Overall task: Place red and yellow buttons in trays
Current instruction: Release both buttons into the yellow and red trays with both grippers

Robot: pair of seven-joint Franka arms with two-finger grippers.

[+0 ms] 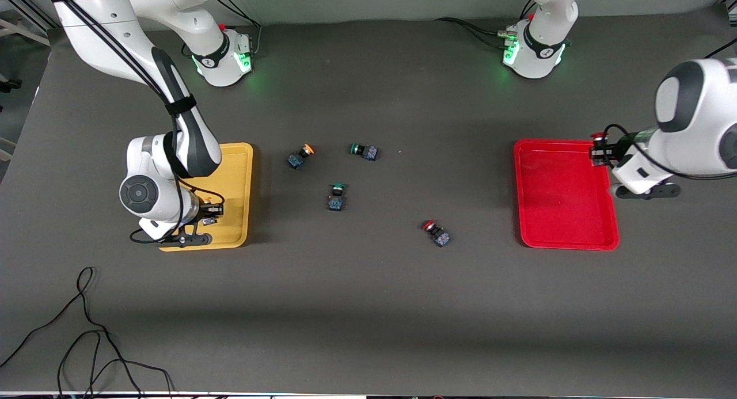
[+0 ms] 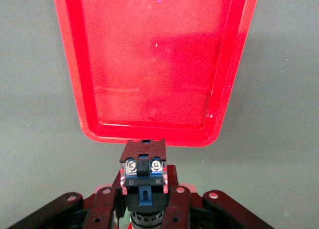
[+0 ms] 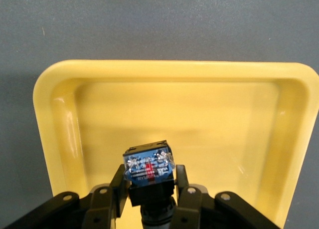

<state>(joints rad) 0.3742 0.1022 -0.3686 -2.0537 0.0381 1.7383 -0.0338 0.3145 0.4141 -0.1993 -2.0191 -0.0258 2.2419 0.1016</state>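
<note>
My left gripper (image 1: pixel 602 152) is shut on a red-capped button (image 1: pixel 599 140) and holds it over the rim of the red tray (image 1: pixel 567 226) at the left arm's end; in the left wrist view the gripper (image 2: pixel 144 191) holds the button (image 2: pixel 144 170) just off the tray's (image 2: pixel 154 64) edge. My right gripper (image 1: pixel 209 213) is shut on a button (image 3: pixel 148 168), its cap hidden, over the yellow tray (image 1: pixel 239 174), which also shows in the right wrist view (image 3: pixel 199 114). An orange-capped button (image 1: pixel 300 156) and a red-capped button (image 1: pixel 436 232) lie on the table between the trays.
Two green-capped switches lie mid-table, one (image 1: pixel 364 151) beside the orange-capped button, one (image 1: pixel 337 196) nearer the camera. A black cable (image 1: pixel 86 330) loops on the table at the near corner of the right arm's end. Both arm bases stand along the table's edge farthest from the camera.
</note>
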